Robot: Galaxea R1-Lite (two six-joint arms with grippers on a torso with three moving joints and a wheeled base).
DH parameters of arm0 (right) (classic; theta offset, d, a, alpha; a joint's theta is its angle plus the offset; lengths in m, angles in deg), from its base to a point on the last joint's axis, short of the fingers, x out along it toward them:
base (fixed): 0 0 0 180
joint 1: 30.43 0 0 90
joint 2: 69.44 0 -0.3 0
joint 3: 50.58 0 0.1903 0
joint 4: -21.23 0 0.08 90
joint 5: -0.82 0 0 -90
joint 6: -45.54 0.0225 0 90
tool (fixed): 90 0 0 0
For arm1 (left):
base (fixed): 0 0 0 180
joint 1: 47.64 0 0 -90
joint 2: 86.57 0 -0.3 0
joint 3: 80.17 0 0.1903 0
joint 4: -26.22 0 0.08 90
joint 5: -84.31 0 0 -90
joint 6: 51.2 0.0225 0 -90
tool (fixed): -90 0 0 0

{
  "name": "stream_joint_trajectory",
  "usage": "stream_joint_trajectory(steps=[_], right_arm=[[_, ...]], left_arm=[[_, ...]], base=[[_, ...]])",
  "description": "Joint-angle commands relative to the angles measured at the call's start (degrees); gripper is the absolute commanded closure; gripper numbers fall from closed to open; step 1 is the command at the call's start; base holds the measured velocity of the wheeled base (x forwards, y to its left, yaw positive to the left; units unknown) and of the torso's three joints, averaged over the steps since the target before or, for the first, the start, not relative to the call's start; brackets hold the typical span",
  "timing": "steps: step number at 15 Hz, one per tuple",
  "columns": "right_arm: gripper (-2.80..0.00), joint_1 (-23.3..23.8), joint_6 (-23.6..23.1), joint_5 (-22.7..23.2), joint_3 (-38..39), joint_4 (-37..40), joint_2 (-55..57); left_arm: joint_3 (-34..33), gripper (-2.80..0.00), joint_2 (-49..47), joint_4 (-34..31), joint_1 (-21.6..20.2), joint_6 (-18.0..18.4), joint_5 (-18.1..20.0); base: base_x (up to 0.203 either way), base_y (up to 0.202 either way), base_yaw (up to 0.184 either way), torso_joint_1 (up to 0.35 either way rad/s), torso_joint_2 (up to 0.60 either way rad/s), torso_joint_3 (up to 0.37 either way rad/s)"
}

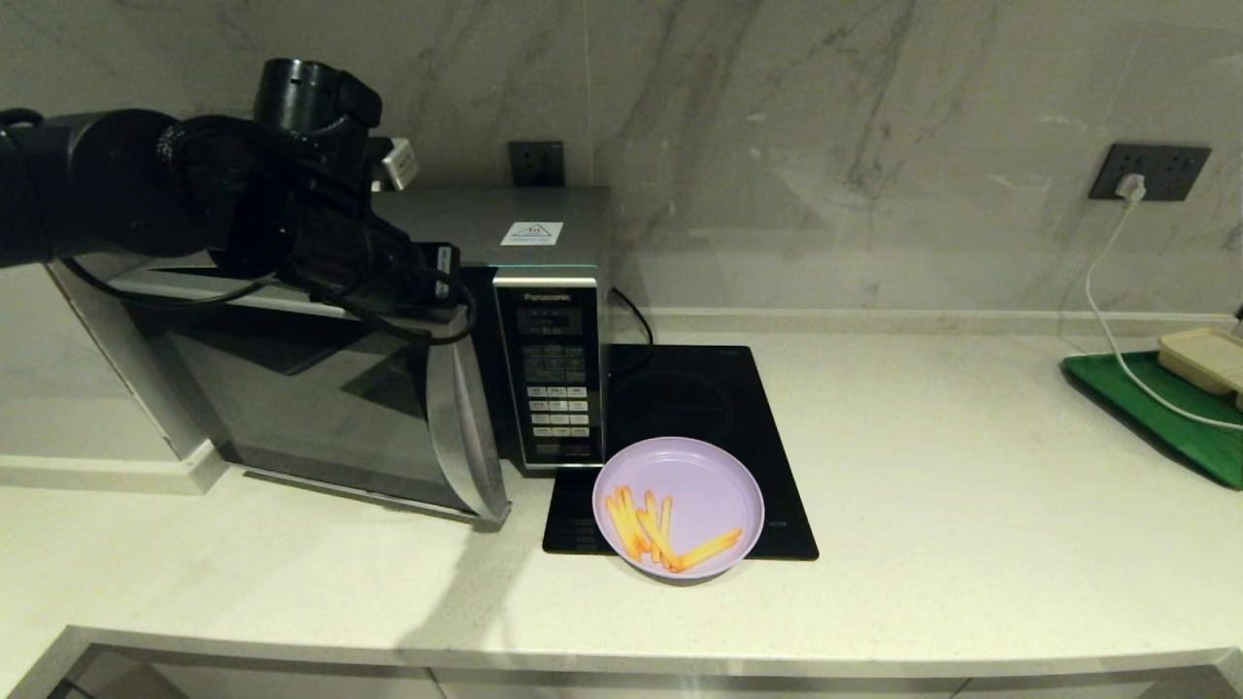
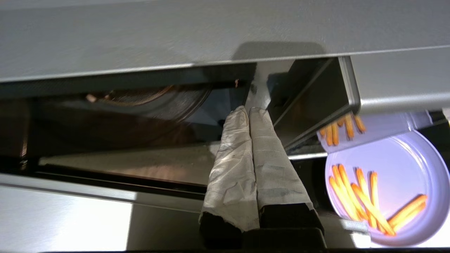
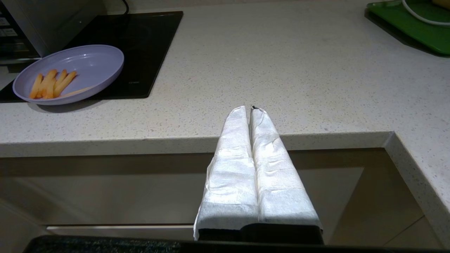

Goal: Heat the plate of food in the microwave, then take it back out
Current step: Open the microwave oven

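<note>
A silver microwave (image 1: 544, 320) stands at the far left of the worktop (image 1: 923, 466), its door swung partly open. The left claw (image 2: 249, 111), fingers pressed together, sits at the door's top edge. The plate of food (image 1: 678, 507) rests on a black hob (image 1: 719, 408) just right of it. The right claw (image 3: 249, 109), fingers together, hangs off the worktop's near edge.

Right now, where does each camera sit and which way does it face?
Head: high up, looking down at the counter; left arm at the microwave door.
Left wrist: behind the shut left gripper, facing the door gap.
Right wrist: above the counter edge, behind the shut right gripper.
All three show the plate of fries.
</note>
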Motion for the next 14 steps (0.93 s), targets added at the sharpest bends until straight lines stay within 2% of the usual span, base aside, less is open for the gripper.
stream_joint_trajectory(steps=[1, 7, 9, 11, 12, 14], right_arm=[[0.00, 0.0, 0.0, -0.1, 0.0, 0.0, 0.0], [0.00, 0.0, 0.0, -0.1, 0.0, 0.0, 0.0], [0.00, 0.0, 0.0, -0.1, 0.0, 0.0, 0.0], [0.00, 0.0, 0.0, -0.1, 0.0, 0.0, 0.0], [0.00, 0.0, 0.0, -0.1, 0.0, 0.0, 0.0], [0.00, 0.0, 0.0, -0.1, 0.0, 0.0, 0.0]], left_arm=[[-0.3, 0.00, 3.2, -2.0, 0.1, -0.2, -0.2], [-1.2, 0.00, 10.4, -13.9, 0.4, -0.3, -1.1], [-3.9, 0.00, 11.4, -15.2, -0.1, -0.4, -1.1], [-4.8, 0.00, 11.6, -14.7, -0.2, -0.5, -0.7], [-4.4, 0.00, 11.7, -12.2, 0.0, -0.7, -0.6], [-4.4, 0.00, 12.2, -2.8, 1.1, -1.6, -0.8]], base=[[0.000, 0.000, 0.000, 0.000, 0.00, 0.000], [0.000, 0.000, 0.000, 0.000, 0.00, 0.000], [0.000, 0.000, 0.000, 0.000, 0.00, 0.000], [0.000, 0.000, 0.000, 0.000, 0.00, 0.000], [0.000, 0.000, 0.000, 0.000, 0.00, 0.000], [0.000, 0.000, 0.000, 0.000, 0.00, 0.000]])
